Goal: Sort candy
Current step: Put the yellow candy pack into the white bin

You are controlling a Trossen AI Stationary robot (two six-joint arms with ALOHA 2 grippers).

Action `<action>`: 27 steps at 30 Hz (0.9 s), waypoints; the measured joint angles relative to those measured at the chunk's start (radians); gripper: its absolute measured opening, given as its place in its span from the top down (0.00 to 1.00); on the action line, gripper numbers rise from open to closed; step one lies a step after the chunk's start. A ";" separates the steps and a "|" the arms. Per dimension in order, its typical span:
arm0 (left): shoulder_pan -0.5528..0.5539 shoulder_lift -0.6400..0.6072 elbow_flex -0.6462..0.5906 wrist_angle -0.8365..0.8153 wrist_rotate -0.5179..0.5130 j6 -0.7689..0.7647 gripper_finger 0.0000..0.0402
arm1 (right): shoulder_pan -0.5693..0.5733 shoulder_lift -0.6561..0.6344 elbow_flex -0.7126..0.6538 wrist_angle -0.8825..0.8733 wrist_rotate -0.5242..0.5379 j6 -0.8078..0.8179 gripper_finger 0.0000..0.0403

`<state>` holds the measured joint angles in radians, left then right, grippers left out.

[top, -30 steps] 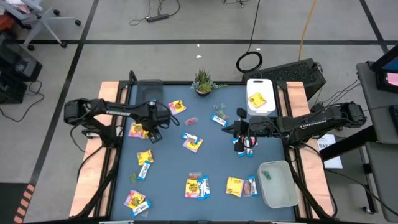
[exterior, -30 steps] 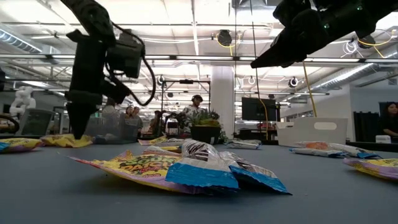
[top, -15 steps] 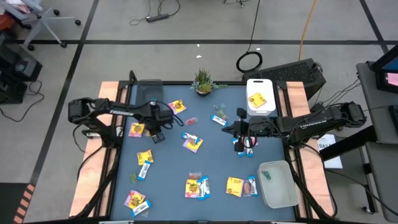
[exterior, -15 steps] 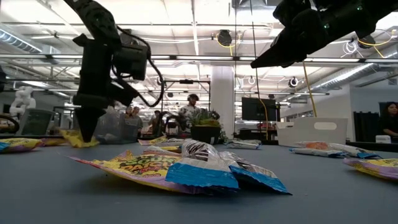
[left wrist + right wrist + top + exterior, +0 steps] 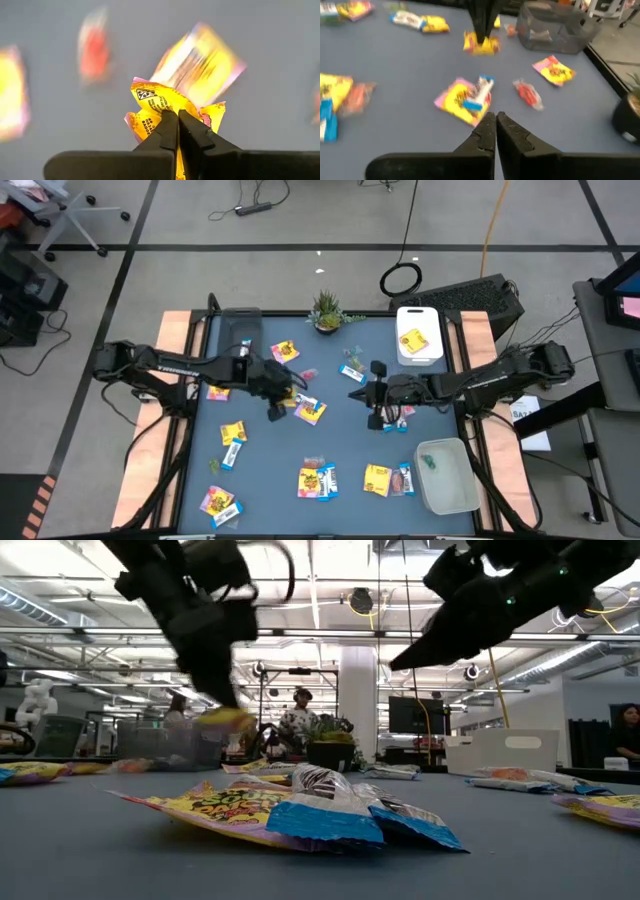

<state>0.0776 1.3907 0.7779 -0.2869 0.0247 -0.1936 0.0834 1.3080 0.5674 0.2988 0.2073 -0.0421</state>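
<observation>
Yellow candy packet (image 5: 159,102) pinched, left hand (image 5: 177,120) aloft

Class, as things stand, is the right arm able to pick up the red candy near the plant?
Probably yes: the right hand is shut and empty, with the red candy lying unobstructed.

This is a robotics lab in a large open hall with an industrial look. The low view shows a high ceiling with pipes (image 5: 330,635) and hanging lamps, a white column (image 5: 357,700), monitors (image 5: 415,715) and people (image 5: 300,720) at benches behind the table. From above, the grey floor carries black tape lines (image 5: 300,248), loose cables (image 5: 245,200) and an office chair (image 5: 75,215).
</observation>
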 joint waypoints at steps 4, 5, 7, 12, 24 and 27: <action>-0.021 0.000 -0.057 0.336 -0.002 -0.002 0.98 | 0.011 0.098 0.000 0.159 0.008 0.035 0.91; -0.021 0.000 -0.073 0.414 -0.012 -0.005 0.98 | 0.016 0.119 0.000 0.195 0.025 0.042 0.88; -0.023 0.000 -0.103 0.541 -0.065 -0.007 0.98 | 0.027 0.157 0.000 0.273 0.088 0.063 0.82; -0.040 0.000 -0.164 0.815 -0.239 -0.001 0.98 | 0.044 0.224 0.000 0.431 0.258 0.109 0.66; -0.081 0.088 -0.167 1.130 -0.359 0.071 0.98 | 0.041 0.351 0.080 0.736 0.273 -0.019 0.49; -0.080 0.105 -0.167 1.165 -0.367 0.071 0.98 | 0.041 0.367 0.121 0.734 0.283 -0.050 0.49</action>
<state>-0.0025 1.4958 0.6106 0.8783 -0.3421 -0.1223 0.1246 1.6754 0.6884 1.0328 0.4906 -0.0925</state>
